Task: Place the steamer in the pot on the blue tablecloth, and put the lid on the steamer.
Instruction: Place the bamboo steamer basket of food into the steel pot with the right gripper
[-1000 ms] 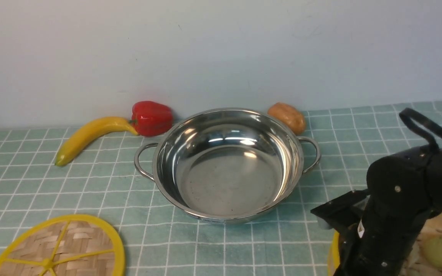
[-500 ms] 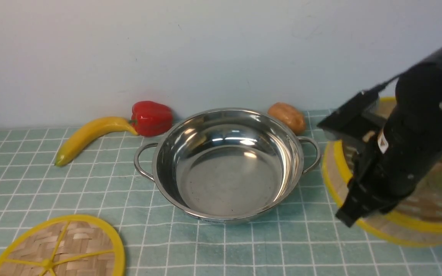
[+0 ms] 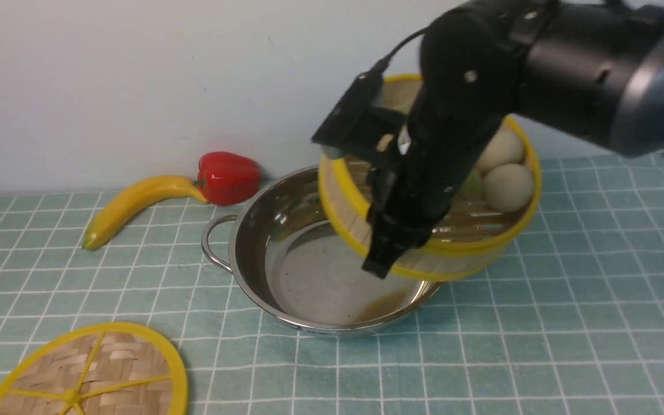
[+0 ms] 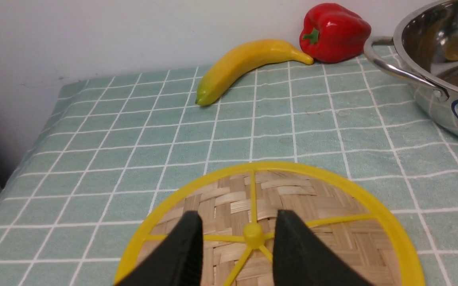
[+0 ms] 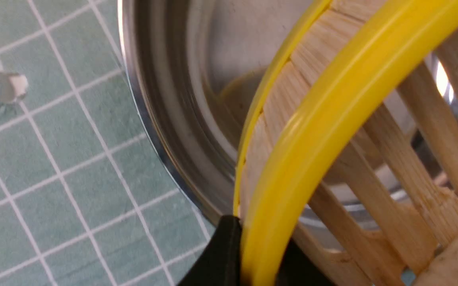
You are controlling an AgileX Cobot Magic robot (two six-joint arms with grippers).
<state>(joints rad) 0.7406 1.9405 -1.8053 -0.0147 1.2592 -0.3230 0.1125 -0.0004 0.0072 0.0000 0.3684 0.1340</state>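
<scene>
Bamboo steamer (image 3: 453, 262) is hanging tilted over the right side of the pot (image 3: 251, 253), right hand (image 3: 383, 256) clamping its yellow-rimmed wall, while left hand (image 4: 237, 216) is hovering half open over the lid (image 4: 312, 190) on the blue tablecloth (image 4: 113, 139).

Front camera faces the wall (image 3: 136, 86); closer wrist cameras both see the pot (image 3: 251, 253).

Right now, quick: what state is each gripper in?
Left gripper: open, empty, fingers over the lid.
Right gripper: closed on the steamer rim, over the pot.
</scene>
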